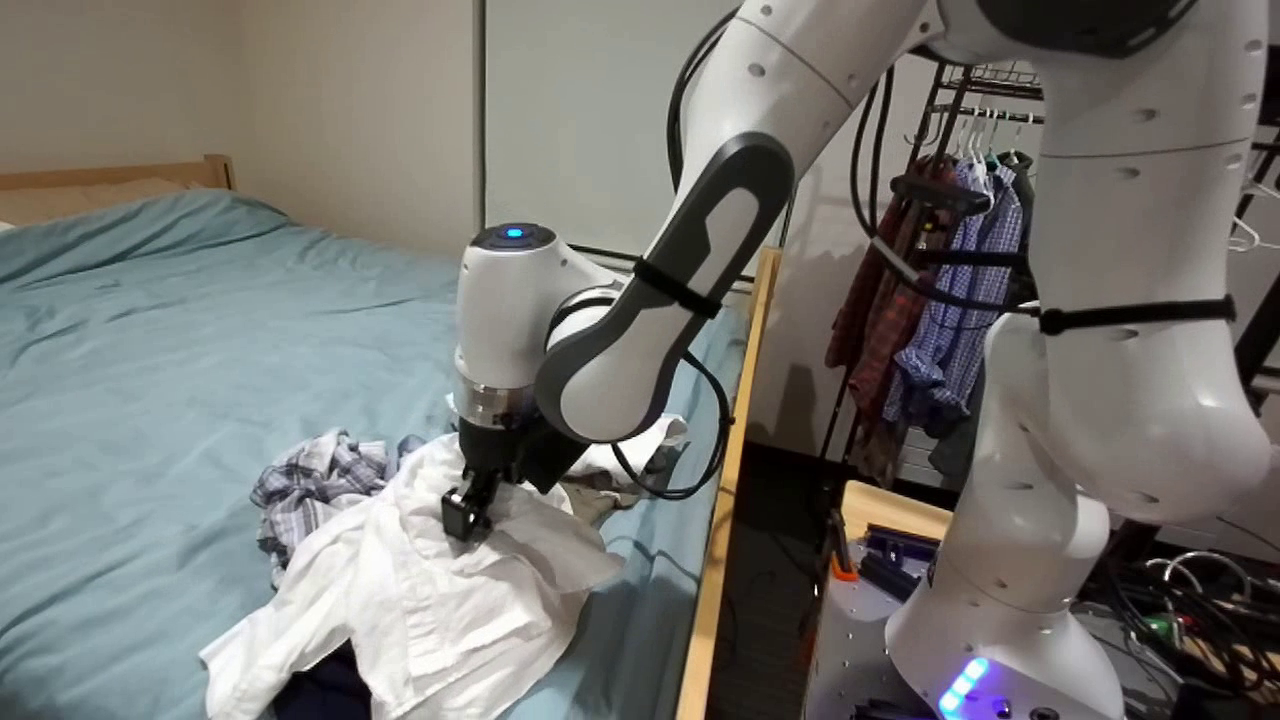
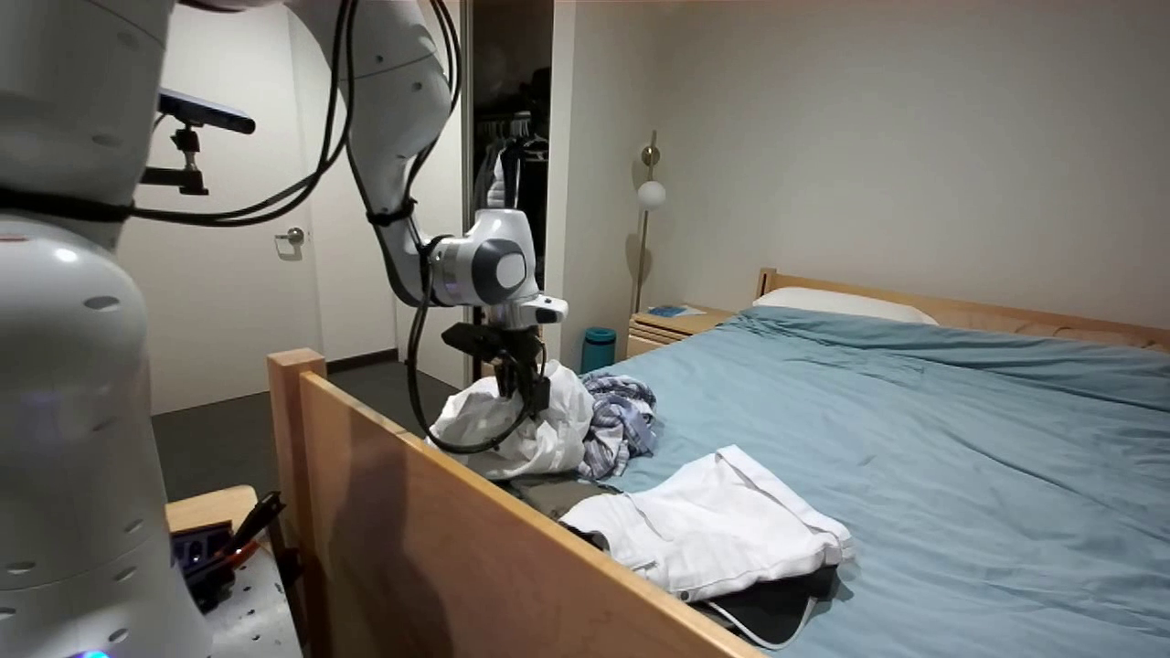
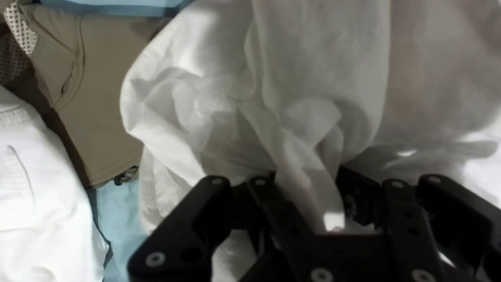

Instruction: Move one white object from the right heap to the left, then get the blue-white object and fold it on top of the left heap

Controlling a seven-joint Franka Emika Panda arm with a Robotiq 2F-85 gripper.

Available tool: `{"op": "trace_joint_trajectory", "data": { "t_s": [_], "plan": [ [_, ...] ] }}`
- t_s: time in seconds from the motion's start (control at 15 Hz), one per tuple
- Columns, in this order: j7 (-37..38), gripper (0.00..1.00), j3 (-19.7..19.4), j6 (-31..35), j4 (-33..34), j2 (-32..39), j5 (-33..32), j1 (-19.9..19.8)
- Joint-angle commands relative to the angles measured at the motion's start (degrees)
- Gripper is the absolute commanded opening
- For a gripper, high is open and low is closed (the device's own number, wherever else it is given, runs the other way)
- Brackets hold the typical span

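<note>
In an exterior view, left of centre, your jaws are nearly closed on a bunched white shirt (image 2: 550,448); blue-white plaid shirt (image 2: 618,428) touching it, mid-frame; folded white garment (image 2: 717,530) on dark cloth (image 2: 777,603), lower right of centre.

This is a home bedroom: the surface (image 2: 951,457) is a bed (image 1: 330,300) with a blue-green sheet (image 1: 150,400), a white pillow (image 2: 841,303) and a wooden headboard (image 2: 992,314). In an exterior view there are also a nightstand (image 2: 705,320), a globe lamp (image 2: 652,194), a door (image 2: 219,315) and a closet (image 2: 510,46) with clothes (image 2: 496,187) hung inside; in an exterior view, shirts (image 1: 1000,225) hang on a rack (image 1: 1000,92).
</note>
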Motion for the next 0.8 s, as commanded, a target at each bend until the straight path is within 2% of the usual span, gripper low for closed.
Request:
{"op": "trace_joint_trajectory", "data": {
  "t_s": [0.0,0.07,0.13,0.2,0.47,0.73],
  "plan": [
    [4.16,0.08,-5.84,2.04,2.47,3.44,-5.69,3.54],
    [3.94,0.08,-6.65,1.95,3.05,4.0,-5.79,3.88],
    [3.26,0.42,-6.8,1.87,3.52,4.46,-4.9,3.92],
    [2.1,0.43,-6.37,2.17,3.71,4.43,-3.2,3.61],
    [0.73,0.67,-5.69,0.94,2.86,-0.65,-2.58,3.82],
    [3.71,0.93,-5.33,-1.55,-1.01,-11.85,-3.57,3.73]
  ]
}}
